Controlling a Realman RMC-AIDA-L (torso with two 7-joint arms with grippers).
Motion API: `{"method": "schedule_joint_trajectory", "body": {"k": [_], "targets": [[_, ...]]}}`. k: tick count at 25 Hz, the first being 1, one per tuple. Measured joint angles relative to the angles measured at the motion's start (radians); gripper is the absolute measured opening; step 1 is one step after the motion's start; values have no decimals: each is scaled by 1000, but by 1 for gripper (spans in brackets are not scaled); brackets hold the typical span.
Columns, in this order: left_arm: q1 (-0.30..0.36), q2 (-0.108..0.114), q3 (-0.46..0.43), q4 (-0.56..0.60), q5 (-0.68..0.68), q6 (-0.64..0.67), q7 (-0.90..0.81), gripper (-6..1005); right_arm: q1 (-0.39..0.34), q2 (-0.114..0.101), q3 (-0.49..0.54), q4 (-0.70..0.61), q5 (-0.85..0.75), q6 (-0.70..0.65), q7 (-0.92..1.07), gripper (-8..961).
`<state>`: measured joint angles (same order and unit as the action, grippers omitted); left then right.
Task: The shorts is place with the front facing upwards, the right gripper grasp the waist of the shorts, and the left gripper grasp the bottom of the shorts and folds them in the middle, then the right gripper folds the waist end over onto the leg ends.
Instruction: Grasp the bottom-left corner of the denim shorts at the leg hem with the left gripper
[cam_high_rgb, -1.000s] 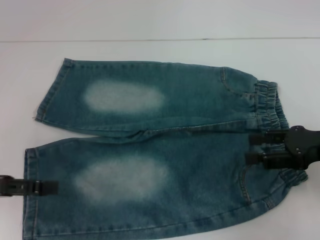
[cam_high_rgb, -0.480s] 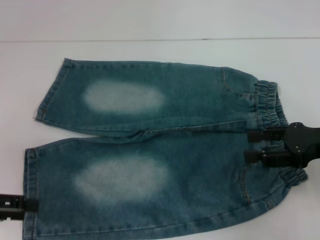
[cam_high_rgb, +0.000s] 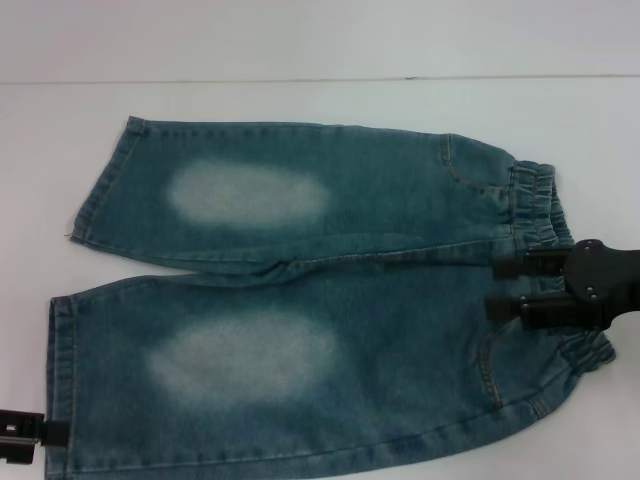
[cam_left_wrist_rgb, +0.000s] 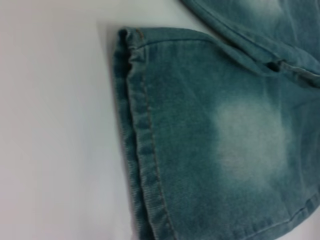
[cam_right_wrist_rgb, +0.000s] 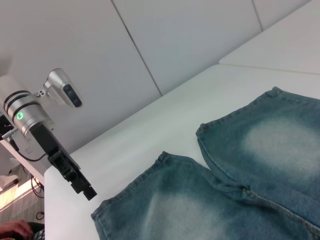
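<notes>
The shorts (cam_high_rgb: 330, 300) lie flat, front up, with pale oval patches on both legs. The waist of the shorts (cam_high_rgb: 540, 205) is at the right, and the leg ends (cam_high_rgb: 62, 370) are at the left. My right gripper (cam_high_rgb: 495, 290) hovers open over the waistband's near half, its two black fingers (cam_high_rgb: 522, 268) pointing toward the legs with denim showing between them. Only part of my left gripper (cam_high_rgb: 25, 438) shows, low at the left edge, its fingertip over the near leg's hem. That hem (cam_left_wrist_rgb: 142, 150) runs down the left wrist view. The right wrist view shows the left gripper (cam_right_wrist_rgb: 80, 182) over the table.
The white table (cam_high_rgb: 300, 100) stretches behind the shorts, and a thin line marks its far edge. A bare strip of table (cam_high_rgb: 40, 200) lies left of the hems. In the right wrist view a white wall (cam_right_wrist_rgb: 175, 45) stands behind the table.
My left gripper has moved along the near leg hem, down and to the left, toward the frame's corner. The right gripper has barely shifted over the waistband. The shorts have not moved.
</notes>
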<state>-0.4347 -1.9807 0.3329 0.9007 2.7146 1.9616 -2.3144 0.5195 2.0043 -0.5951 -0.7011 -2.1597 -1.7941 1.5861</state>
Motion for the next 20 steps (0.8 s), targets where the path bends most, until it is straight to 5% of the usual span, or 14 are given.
{"method": "schedule_joint_trajectory", "body": {"k": [20], "targets": [[-10, -3, 35, -59, 51, -78, 2, 777, 7, 0, 0, 0, 0, 1, 0, 735]]}}
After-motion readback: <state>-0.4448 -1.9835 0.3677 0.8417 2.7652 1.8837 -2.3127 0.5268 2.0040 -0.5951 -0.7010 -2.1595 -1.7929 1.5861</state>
